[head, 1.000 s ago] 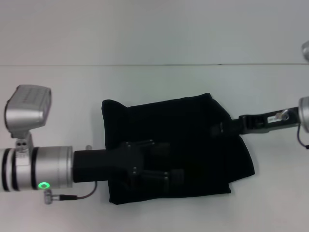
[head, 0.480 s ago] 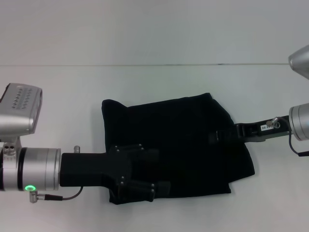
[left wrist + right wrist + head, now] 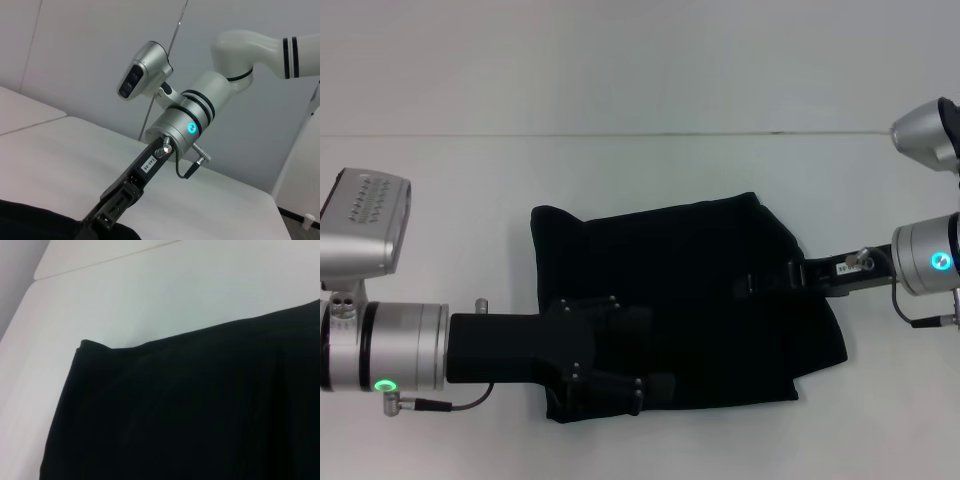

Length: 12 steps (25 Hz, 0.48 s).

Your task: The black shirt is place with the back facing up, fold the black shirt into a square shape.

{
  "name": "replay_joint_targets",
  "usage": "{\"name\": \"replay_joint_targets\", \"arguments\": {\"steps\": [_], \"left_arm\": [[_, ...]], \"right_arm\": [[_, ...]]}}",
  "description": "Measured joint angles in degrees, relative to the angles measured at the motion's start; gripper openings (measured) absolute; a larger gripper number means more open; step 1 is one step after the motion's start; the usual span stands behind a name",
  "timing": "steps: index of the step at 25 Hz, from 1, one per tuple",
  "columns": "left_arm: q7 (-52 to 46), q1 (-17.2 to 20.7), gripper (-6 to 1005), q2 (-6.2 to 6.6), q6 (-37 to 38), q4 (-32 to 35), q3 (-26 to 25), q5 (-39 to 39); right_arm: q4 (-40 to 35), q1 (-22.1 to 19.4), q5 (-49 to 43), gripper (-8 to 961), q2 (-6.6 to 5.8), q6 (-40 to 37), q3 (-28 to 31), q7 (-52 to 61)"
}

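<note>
The black shirt [image 3: 690, 260] lies folded into a rough rectangle on the middle of the white table, plain black side up, no print showing. My left gripper [image 3: 638, 360] reaches in from the left, well above the shirt's near left part. My right gripper [image 3: 745, 285] reaches in from the right over the shirt's right part. The left wrist view shows the right gripper [image 3: 107, 207] coming down onto the shirt's edge [image 3: 30, 222]. The right wrist view shows the shirt [image 3: 200, 405], its far corner and the white table.
The white table [image 3: 640, 170] runs back to a seam along its far edge, with another white table top behind. The silver left wrist [image 3: 390, 345] is at the near left and the silver right wrist [image 3: 930, 260] at the right edge.
My left gripper has drawn back toward the left and the near edge. My right gripper has slid further left over the shirt. The shirt's outline has not changed.
</note>
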Motion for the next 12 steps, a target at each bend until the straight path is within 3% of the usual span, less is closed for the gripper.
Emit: {"name": "replay_joint_targets", "arguments": {"steps": [12], "left_arm": [[0.0, 0.0, 949, 0.1, -0.4, 0.2, -0.2, 0.1]], "right_arm": [[0.6, 0.1, 0.2, 590, 0.99, 2.1, 0.0, -0.3]]}}
